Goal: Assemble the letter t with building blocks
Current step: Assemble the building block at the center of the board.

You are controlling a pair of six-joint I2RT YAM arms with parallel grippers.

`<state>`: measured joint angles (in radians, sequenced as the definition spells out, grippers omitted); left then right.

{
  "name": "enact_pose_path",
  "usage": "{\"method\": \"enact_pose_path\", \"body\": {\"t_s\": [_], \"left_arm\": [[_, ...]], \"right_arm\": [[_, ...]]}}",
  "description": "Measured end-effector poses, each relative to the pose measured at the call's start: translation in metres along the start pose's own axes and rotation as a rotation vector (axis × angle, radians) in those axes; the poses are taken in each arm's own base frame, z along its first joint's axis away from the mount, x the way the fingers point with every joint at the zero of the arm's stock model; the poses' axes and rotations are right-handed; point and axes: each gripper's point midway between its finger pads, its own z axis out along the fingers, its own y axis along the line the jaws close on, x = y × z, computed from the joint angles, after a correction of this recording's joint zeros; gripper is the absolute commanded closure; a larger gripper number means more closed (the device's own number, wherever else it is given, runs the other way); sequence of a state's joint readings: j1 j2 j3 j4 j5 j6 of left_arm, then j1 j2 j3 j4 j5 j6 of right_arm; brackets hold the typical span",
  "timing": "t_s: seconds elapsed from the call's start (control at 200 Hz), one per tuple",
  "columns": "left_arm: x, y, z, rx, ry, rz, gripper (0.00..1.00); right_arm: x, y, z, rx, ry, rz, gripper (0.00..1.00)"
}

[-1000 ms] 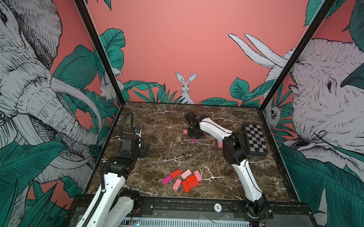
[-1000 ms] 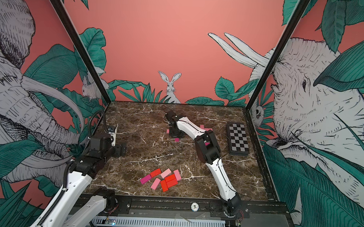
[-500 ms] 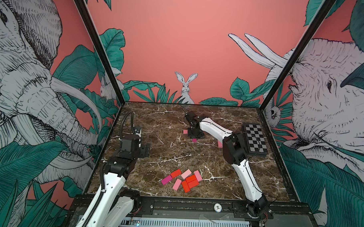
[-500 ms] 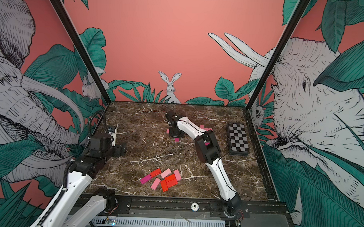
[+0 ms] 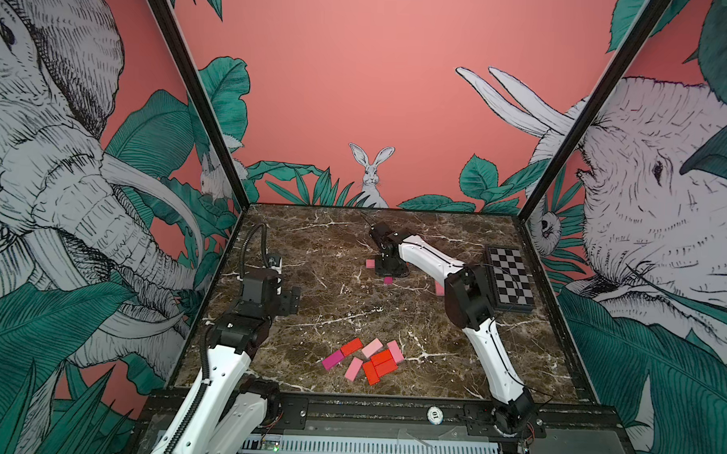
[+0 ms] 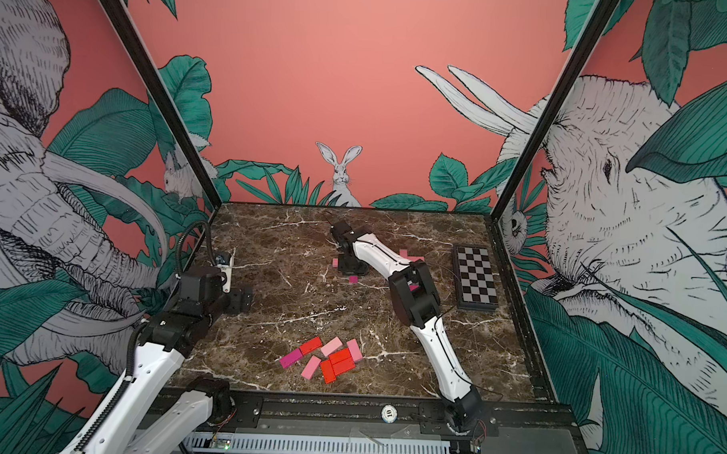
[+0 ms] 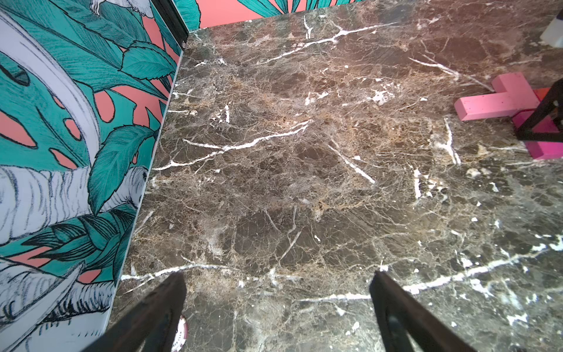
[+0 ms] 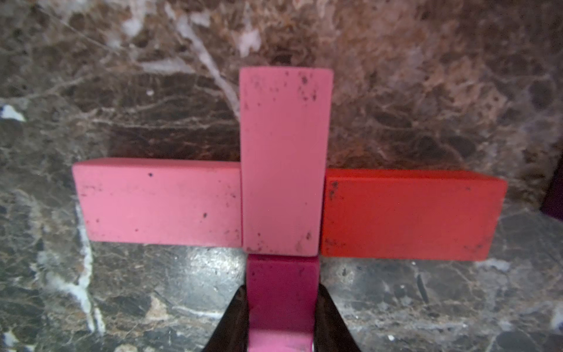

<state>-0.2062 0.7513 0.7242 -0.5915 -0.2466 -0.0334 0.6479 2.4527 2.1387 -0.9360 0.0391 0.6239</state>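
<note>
Four building blocks lie as a cross at the far middle of the marble table: a light pink block [image 8: 285, 161] lengthwise, a pink block [image 8: 158, 201] and a red block [image 8: 408, 213] on either side of it, and a magenta block [image 8: 281, 274] butted against its near end. My right gripper [image 8: 281, 297] is shut on the magenta block, a finger against each long side. In both top views that gripper [image 5: 387, 270] [image 6: 352, 267] points down over the cross. Several loose blocks [image 5: 369, 359] lie near the front. My left gripper [image 7: 278, 275] hangs open over bare marble at the left [image 5: 288, 300].
A black-and-white checkered board [image 5: 509, 281] lies at the right wall. A pink block [image 5: 438, 288] lies beside the right arm's elbow. A poker chip [image 7: 182, 333] sits under the left gripper's finger. Painted walls close in the left, back and right.
</note>
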Motion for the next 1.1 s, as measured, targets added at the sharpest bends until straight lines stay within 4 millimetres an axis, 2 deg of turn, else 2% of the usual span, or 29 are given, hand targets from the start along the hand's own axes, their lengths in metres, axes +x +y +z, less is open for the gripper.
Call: {"method": "enact_pose_path", "body": {"t_s": [0.64, 0.82, 0.89, 1.1], "left_arm": [[0.0, 0.0, 0.0, 0.0, 0.0, 0.0, 0.03], [0.0, 0.0, 0.0, 0.0, 0.0, 0.0, 0.03], [0.0001, 0.0, 0.0001, 0.0, 0.0, 0.0, 0.03], [0.0002, -0.0001, 0.0003, 0.0, 0.001, 0.0, 0.03]], "right_arm": [[-0.0014, 0.0003, 0.0, -0.003, -0.004, -0.009, 0.68], [-0.0022, 0.0009, 0.0002, -0.006, -0.007, -0.01, 0.58], [-0.0033, 0.0015, 0.0003, -0.007, -0.011, -0.015, 0.5], [-0.0048, 0.0021, 0.0005, -0.012, -0.022, -0.027, 0.43]]}}
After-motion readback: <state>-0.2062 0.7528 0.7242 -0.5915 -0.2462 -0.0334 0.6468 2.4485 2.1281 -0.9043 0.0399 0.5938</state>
